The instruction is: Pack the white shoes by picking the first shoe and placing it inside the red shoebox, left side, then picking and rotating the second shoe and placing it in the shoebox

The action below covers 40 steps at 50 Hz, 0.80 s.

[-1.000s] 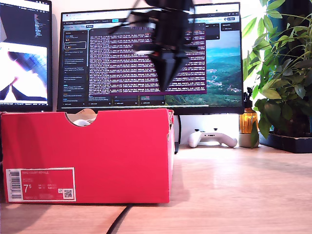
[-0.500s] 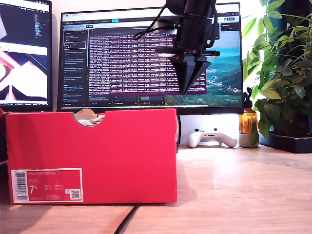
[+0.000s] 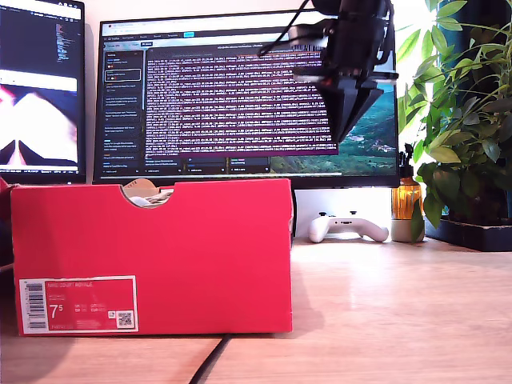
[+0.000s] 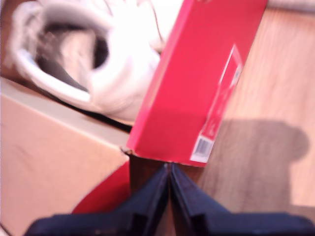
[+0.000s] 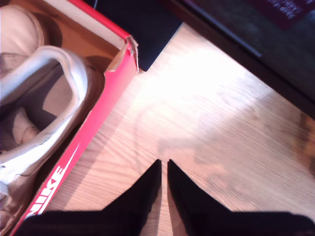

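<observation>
Below and beside my second gripper (image 5: 164,169), pressed together and empty after swinging clear, both white shoes (image 5: 44,113) sit in the red shoebox (image 3: 152,256).

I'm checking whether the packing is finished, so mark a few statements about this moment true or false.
1. A white shoe lies inside the red shoebox. True.
2. My second pincer grips a shoe. False: its jaws are shut on nothing, above bare wooden desk.
3. The game controller sits inside the box. False: it rests on the desk, toward the exterior view's right of the box.
4. My first pincer is closed and empty. True.
5. The box's barcode label reads 7.5. True.
</observation>
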Available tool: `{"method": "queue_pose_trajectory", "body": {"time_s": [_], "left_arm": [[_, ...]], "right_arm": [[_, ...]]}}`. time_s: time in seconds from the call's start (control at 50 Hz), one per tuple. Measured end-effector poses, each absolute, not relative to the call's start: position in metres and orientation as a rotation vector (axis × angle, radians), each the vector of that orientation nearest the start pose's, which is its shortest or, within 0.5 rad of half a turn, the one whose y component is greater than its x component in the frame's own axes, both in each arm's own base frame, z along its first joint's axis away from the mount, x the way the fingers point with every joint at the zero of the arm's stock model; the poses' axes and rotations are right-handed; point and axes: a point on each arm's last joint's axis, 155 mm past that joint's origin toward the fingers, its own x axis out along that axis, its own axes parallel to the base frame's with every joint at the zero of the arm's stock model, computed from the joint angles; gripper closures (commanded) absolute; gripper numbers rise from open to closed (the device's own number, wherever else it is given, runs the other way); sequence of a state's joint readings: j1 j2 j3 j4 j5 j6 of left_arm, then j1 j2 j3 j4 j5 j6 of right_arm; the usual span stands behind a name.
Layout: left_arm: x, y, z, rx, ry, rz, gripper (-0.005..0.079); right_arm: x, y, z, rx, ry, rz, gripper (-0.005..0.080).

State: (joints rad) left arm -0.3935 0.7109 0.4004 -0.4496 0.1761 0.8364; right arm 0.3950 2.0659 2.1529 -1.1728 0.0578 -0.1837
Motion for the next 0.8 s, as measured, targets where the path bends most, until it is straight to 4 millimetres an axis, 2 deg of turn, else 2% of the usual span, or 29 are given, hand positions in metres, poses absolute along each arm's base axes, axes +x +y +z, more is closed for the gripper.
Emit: {"method": "queue_pose_trajectory", "body": {"time_s": [0.16,0.4,0.48,0.62,0.8], "left_arm": [[0.210,-0.122,0.094,0.790,0.503,-0.804,0.0761],[0.210,-0.123,0.115,0.712,0.437,-0.758,0.0761],[0.211,-0.124,0.120,0.707,0.416,-0.755,0.0761],[0.217,-0.128,0.130,0.646,0.384,-0.731,0.0761],[0.235,-0.132,0.164,0.463,0.293,-0.651,0.0761]], "right_arm": [[0.462,0.185,0.195,-0.413,1.046,0.409,0.0754],[0.460,0.184,0.198,-0.411,1.039,0.410,0.0754],[0.456,0.182,0.205,-0.405,1.007,0.408,0.0754],[0.438,0.172,0.222,-0.378,0.936,0.395,0.0754],[0.419,0.148,0.242,-0.317,0.808,0.348,0.0754]]}}
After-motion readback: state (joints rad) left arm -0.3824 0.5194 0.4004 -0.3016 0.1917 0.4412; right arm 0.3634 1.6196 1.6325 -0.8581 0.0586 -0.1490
